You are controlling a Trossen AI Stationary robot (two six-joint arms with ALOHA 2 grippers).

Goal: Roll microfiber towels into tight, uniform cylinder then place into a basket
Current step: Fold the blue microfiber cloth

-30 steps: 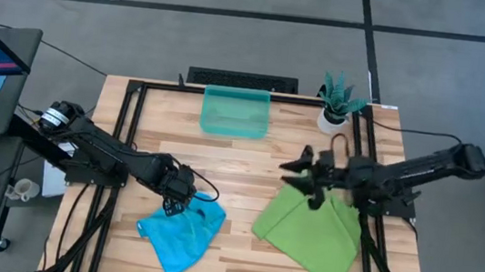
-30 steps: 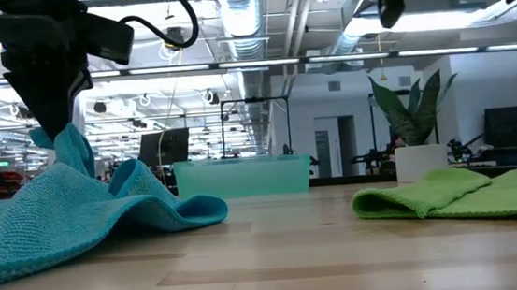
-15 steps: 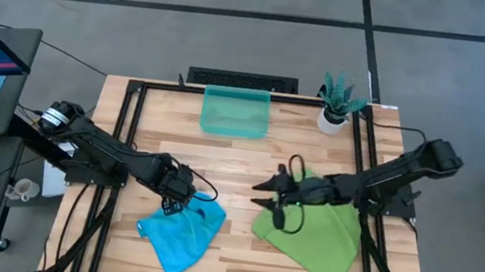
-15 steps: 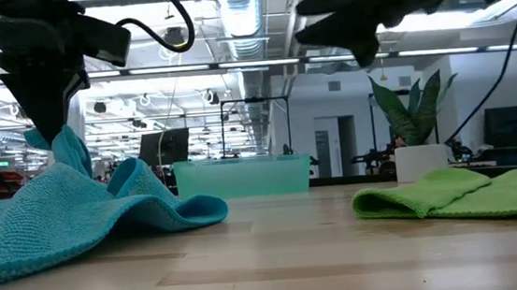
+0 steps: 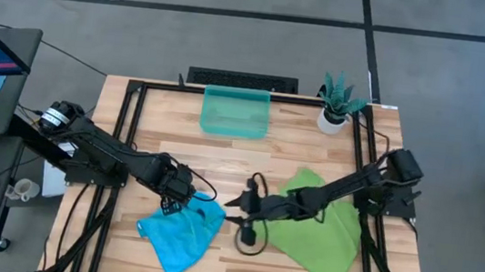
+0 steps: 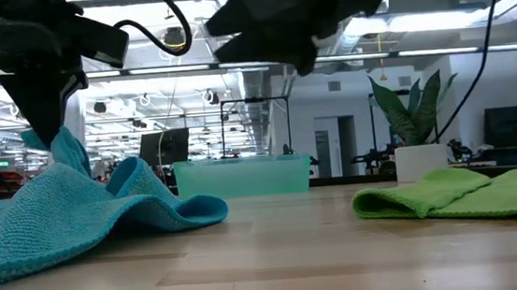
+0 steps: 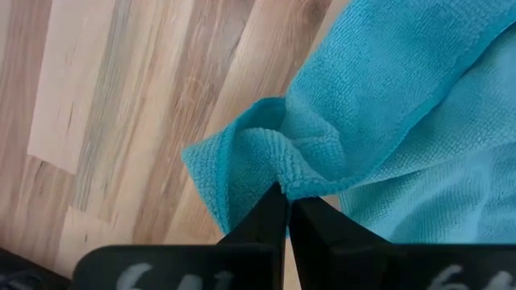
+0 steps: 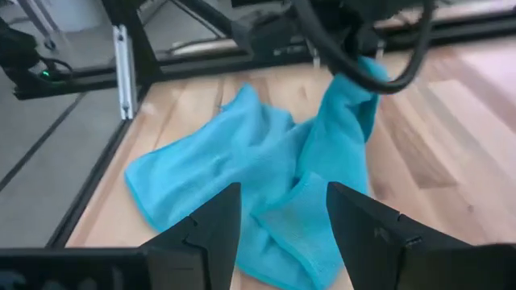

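left end effector (image 5: 171,203) clamped on blue towel (image 5: 178,232); right end effector (image 5: 232,207) stretched out low, fingers apart.

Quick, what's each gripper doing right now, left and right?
Left gripper: shut, pinching a corner of the blue towel.
Right gripper: open, holding nothing, above the table beside the blue towel.

The green towel (image 5: 319,232) is partly hidden under the right arm — perhaps its far part.
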